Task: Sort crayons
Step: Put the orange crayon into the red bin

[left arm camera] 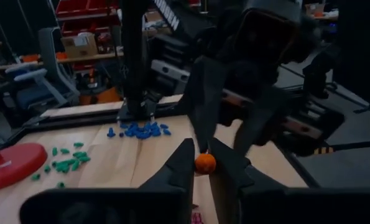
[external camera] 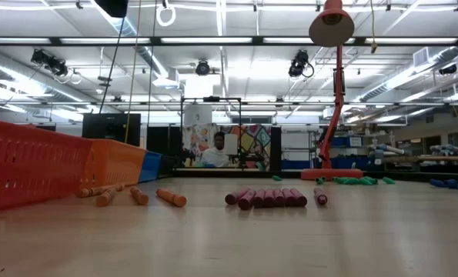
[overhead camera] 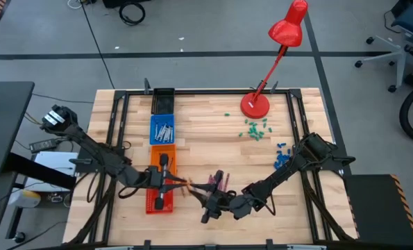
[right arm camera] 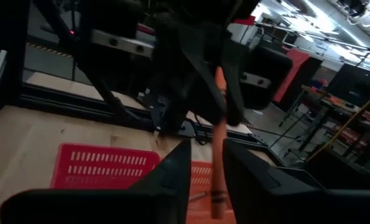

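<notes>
An orange crayon [overhead camera: 187,183] hangs in the air between my two grippers, over the table's near middle. My left gripper [overhead camera: 180,183] is shut on it beside the red bin [overhead camera: 150,201]. Facing it, my right gripper [overhead camera: 200,189] is open, its fingers [right arm camera: 178,168] standing on either side of the crayon's other part [right arm camera: 216,180]; whether one still touches, I cannot tell. A row of magenta crayons [external camera: 267,198] and some orange crayons [external camera: 171,198] lie flat on the table. Grey crayons lie in the blue bin [overhead camera: 162,130]. My left gripper pinches one end of the orange crayon [left arm camera: 204,163] between its two fingertips. The fingers come level from the table's left, and the crayon runs on ahead of them toward my right gripper. It is lifted clear of the table, roughly level.
A black bin [overhead camera: 163,97], the blue bin, an orange bin [overhead camera: 162,154] and the red bin stand in a column at the left. The red lamp's base [overhead camera: 255,105] stands at the back right, with green bits [overhead camera: 255,128] and blue bits [overhead camera: 282,156] scattered near it.
</notes>
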Tool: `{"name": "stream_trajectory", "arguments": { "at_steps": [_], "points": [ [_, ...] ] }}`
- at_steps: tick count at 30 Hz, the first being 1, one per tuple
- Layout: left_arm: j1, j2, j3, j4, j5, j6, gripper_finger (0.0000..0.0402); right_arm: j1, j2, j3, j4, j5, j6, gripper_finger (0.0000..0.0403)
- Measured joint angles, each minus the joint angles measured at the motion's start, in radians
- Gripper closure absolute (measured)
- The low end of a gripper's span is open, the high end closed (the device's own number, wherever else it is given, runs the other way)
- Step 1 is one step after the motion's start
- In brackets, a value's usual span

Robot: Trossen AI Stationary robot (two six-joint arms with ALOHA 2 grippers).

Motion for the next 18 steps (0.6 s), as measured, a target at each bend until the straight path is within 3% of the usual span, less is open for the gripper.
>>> {"name": "stream_trajectory", "arguments": {
  "at_steps": [4,8,14,18],
  "points": [
    [-0.006,-0.025,0.000,-0.065,-0.001,-0.048,0.0350,0.012,0.000,0.000,-0.009,0.037,-0.002,0.0266],
    [-0.016,-0.079,0.001,-0.277,0.001,-0.224,0.0351,0.026,0.000,0.000,-0.037,0.038,0.010,0.0243],
    [-0.049,-0.150,0.001,-0.533,0.021,-0.568,0.0354,0.018,0.000,0.000,-0.284,-0.081,0.262,0.0239],
    [-0.050,-0.176,0.001,-0.640,0.153,-0.800,0.0354,0.003,0.001,0.000,-0.428,-0.140,0.401,0.0240]
  ]
}}
